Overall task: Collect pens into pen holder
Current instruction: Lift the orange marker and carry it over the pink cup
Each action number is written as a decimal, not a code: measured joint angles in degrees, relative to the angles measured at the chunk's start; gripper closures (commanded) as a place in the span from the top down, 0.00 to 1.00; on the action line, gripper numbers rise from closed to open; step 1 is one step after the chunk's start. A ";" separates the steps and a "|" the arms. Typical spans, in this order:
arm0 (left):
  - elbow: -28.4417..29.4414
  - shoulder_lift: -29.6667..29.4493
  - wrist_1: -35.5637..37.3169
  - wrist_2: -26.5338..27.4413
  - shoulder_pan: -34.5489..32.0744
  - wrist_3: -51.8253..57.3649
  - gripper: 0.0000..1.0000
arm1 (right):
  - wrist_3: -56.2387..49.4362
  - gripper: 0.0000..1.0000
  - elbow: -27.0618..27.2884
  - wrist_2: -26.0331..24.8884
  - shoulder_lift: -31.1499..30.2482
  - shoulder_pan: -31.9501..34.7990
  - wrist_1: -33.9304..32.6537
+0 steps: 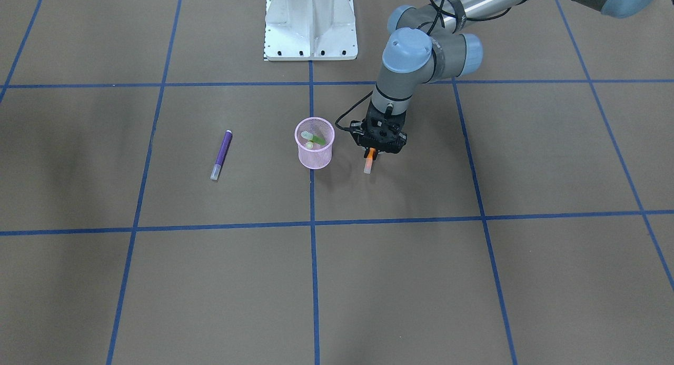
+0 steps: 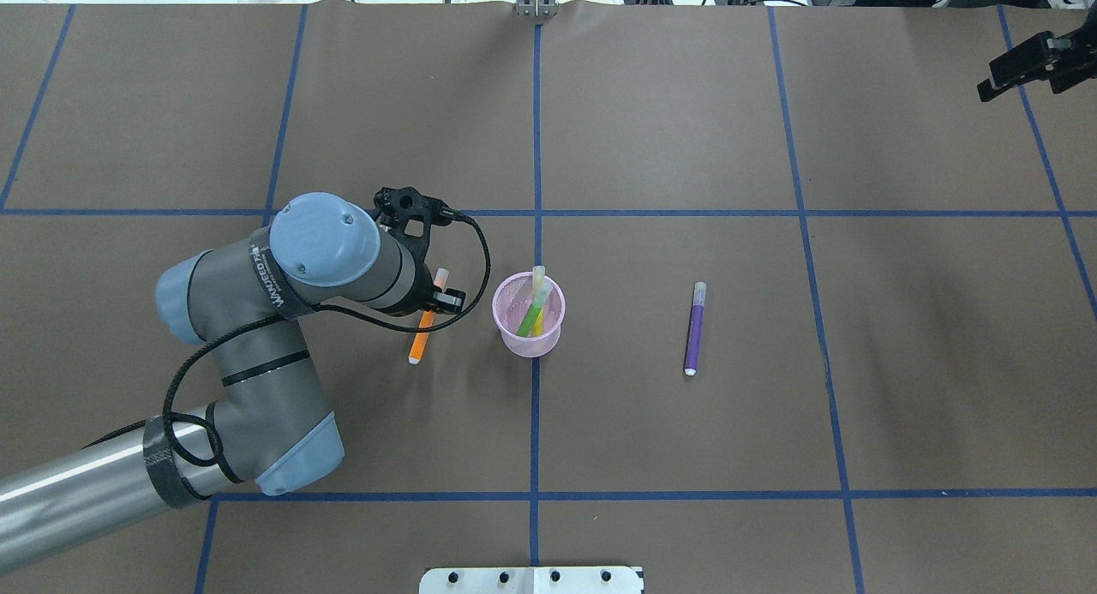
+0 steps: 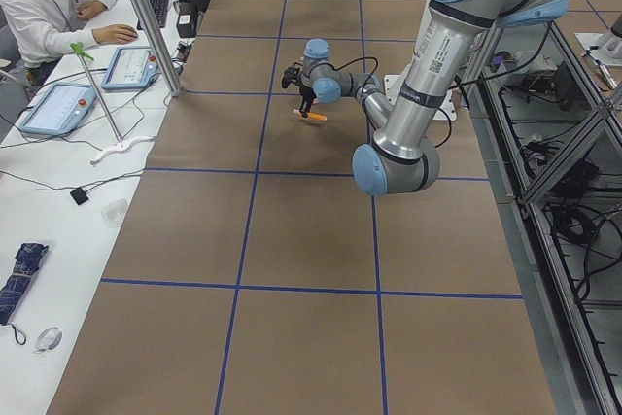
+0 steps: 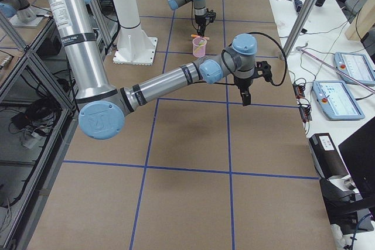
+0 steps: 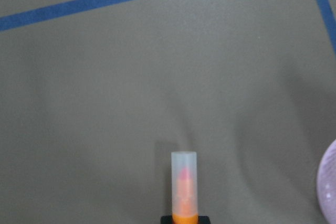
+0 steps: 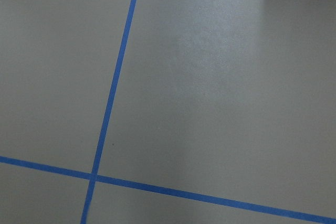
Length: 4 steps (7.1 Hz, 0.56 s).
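Orange pen (image 1: 368, 164) clamped in the left tool (image 1: 372, 153) beside the pink pen holder (image 1: 314, 150).

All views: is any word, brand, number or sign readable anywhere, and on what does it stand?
Wrist band of the left arm: dark lettering, too blurred to read.
Upper tube of the right arm: lettering, too small to read.
No print visible on the orange pen, purple pen or pen holder.

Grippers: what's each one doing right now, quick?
Left gripper: closed, holding the orange pen.
Right gripper: wide open, holding nothing.
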 measured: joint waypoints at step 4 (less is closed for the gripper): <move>-10.12 3.04 -18.63 8.03 -0.29 5.32 0.00 | 0.07 1.00 0.16 0.00 0.08 -0.02 0.00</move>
